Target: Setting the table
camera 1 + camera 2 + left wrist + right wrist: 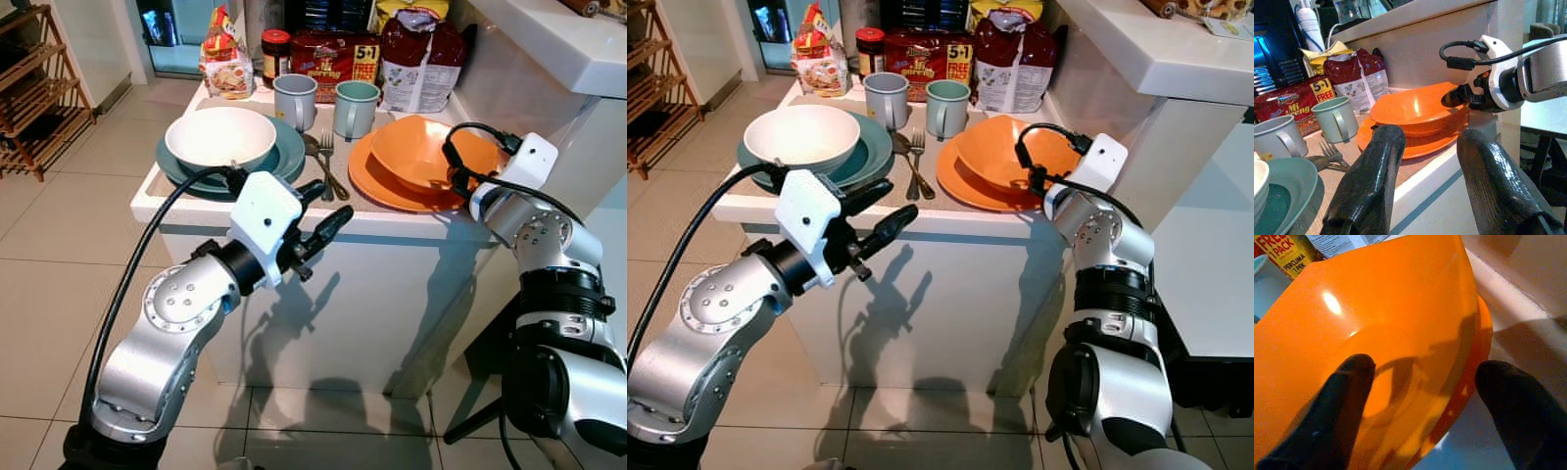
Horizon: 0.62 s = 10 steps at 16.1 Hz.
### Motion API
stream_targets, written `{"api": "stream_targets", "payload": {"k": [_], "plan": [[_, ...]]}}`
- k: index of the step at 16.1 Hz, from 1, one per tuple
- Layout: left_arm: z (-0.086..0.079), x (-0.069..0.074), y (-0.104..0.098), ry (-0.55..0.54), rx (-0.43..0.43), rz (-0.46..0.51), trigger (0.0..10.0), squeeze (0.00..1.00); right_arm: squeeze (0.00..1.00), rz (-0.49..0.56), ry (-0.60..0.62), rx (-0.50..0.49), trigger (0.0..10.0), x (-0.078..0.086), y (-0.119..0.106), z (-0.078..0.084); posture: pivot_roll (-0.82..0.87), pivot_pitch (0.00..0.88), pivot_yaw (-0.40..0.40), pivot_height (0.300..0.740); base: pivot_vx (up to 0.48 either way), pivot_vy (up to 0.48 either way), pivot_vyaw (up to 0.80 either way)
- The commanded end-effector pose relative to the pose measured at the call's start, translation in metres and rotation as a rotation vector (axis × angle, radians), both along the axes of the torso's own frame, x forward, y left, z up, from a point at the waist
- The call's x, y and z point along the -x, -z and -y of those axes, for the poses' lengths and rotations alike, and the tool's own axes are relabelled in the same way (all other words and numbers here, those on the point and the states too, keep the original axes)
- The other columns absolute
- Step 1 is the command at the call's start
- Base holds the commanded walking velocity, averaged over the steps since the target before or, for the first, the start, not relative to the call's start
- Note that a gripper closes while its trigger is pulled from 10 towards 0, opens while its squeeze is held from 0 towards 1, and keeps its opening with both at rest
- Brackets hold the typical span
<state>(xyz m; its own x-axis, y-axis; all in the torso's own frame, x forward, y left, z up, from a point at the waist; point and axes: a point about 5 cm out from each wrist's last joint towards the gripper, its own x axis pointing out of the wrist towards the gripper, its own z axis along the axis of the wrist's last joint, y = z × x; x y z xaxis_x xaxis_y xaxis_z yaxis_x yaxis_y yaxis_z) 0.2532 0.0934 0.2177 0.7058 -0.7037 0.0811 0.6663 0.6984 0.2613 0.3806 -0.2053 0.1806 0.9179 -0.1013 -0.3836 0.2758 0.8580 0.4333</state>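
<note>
Nearest, in the left eye view, the left hand (331, 227) hovers just off the white tabletop's (294, 201) front edge, its fingers apart and empty. Behind it a white bowl (220, 135) sits on a teal plate (284, 152), with a metal spoon and fork beside an orange bowl (416, 152) on an orange plate (372, 181).

In the right wrist view, the right hand (1422, 396) straddles the orange bowl's rim, fingers spread, one inside and one outside.
</note>
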Motion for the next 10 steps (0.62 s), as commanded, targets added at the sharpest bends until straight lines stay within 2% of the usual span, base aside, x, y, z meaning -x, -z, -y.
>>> {"api": "stream_targets", "payload": {"k": [1,10], "plan": [[0.0026,0.0018,-0.0002,0.018,-0.018,-0.001,10.0,0.00,0.00,-0.003,-0.007,-0.025,0.0,-0.0014,-0.0032,-0.0002,0.01,0.000,-0.052,0.740,0.000,0.000,0.00],[0.0034,0.0021,-0.0008,0.020,-0.022,-0.001,10.0,0.00,0.00,0.003,-0.010,-0.042,0.0,-0.0013,-0.0028,-0.0011,0.01,0.000,-0.054,0.740,0.000,0.000,0.00]]}}
